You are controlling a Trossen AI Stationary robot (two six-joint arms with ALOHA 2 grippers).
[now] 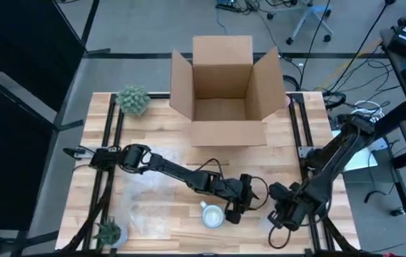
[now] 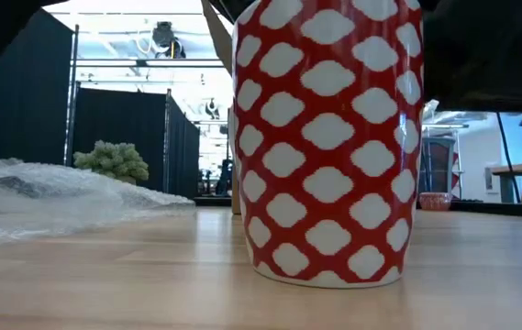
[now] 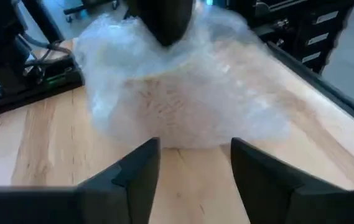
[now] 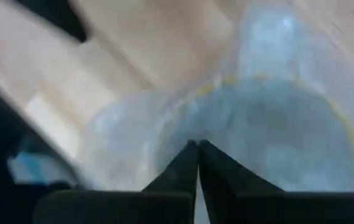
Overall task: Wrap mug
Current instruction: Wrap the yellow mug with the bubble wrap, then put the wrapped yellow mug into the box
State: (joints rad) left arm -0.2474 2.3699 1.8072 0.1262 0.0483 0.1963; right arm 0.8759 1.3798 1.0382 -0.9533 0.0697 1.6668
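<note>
Mug: stands upright on the wooden surface (image 1: 167, 135) near its front edge, seen from above as a pale round rim (image 1: 212, 215); in the low view it shows as a red body with white cloud shapes (image 2: 327, 137), base flat on the wood.
Bubble wrap: one clear sheet (image 1: 145, 194) lies spread on the surface to the mug's left, well apart from it; a second clear piece (image 3: 183, 81) shows bunched ahead of the left arm's fingers.
Left pincer: (image 1: 236, 207) reaches across to just beside the mug on its right; its fingers (image 3: 133, 174) stand apart with nothing between them.
Right pincer: (image 1: 282, 214) sits low at the front right of the surface, near the left one; its fingertips are pressed together on nothing, above the bunched wrap.
Cardboard box: (image 1: 225, 93) open at the back of the surface, flaps out.
Plants: (image 1: 133, 100) back left, (image 1: 108, 230) front left.
Stage, as a judgement: wrap not yet around the mug.
Risk: the left arm is close enough to nudge or tip the mug; thin film could slip from the right pincer's narrow pinch when pulled; dragged wrap could catch the mug and slide it toward the front edge.
</note>
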